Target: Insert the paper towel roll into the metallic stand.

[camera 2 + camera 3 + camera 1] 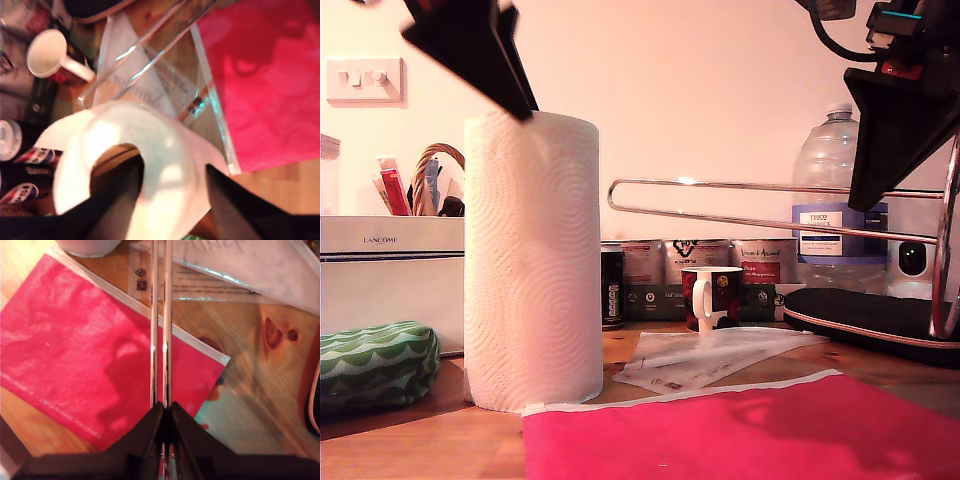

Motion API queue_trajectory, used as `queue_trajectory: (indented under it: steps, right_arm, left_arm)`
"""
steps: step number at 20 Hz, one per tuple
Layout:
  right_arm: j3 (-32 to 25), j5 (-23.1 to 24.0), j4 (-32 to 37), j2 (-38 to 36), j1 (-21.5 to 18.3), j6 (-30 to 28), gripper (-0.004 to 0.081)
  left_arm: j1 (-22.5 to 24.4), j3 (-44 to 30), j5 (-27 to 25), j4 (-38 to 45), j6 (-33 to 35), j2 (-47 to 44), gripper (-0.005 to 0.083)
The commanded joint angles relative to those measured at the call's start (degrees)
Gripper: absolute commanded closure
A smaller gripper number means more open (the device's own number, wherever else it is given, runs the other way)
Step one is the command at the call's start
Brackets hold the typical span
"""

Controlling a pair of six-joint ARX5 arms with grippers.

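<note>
With my first gripper (172,192) pinching the wall of the tall white embossed paper towel roll (532,260) and my second gripper (163,422) clamping the thin chrome wire stand (760,205) held sideways at the exterior view's right, the looped tip could miss the core and topple the roll.

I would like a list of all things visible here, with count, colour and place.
Roll: one, white, upright on table, exterior view's left.
Stand: one, chrome, held sideways in the air, rods pointing toward roll.
Bag: one, pink, front of table.
Mug: one, dark with white inside, behind the bag.
Bottle: one, clear, back, exterior view's right.
Box: one, white, exterior view's left.
First gripper: black, on the roll's top edge.
Second gripper: black, shut on stand's rods.
</note>
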Motion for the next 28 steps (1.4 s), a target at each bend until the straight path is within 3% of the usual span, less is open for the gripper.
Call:
queue_trajectory:
  steps: [1,4,6,7,10,17,25,28]
  right_arm:
    - [0.50,-0.20,0.48,-0.76,0.15,0.17,0.0783]
    - [0.50,-0.20,0.17,-0.76,0.15,0.17,0.0783]
    - [0.50,-0.20,0.02,-0.76,0.15,0.17,0.0783]
    - [0.50,-0.17,-0.28,-0.76,0.15,0.17,0.0783]
    - [0.50,0.02,-1.40,-0.87,0.13,0.17,0.0783]
    - [0.50,0.26,-3.23,-5.40,-0.59,0.20,0.0783]
    - [0.50,0.55,-5.03,-11.32,-0.96,-0.13,0.0783]
    - [0.50,1.57,-7.34,-13.49,-0.96,-1.49,0.0783]
  left_arm:
    - [-0.09,-0.81,-0.37,0.92,0.57,0.66,0.0326]
    - [0.00,-0.81,-0.44,0.44,0.55,2.32,0.0330]
    - [-0.02,-0.81,-0.48,-0.85,0.55,3.58,0.0377]
    - [-0.11,-0.81,-0.46,-1.31,0.55,4.07,0.0442]
    - [-0.20,-0.81,-0.66,-1.99,0.55,4.33,0.0791]
    - [-0.17,1.05,-5.53,-0.90,0.48,2.99,0.0794]
    - [0.26,13.18,-4.55,-6.05,-5.75,0.46,0.0794]
    - [2.51,17.81,-1.16,-10.88,-8.55,0.44,0.0794]
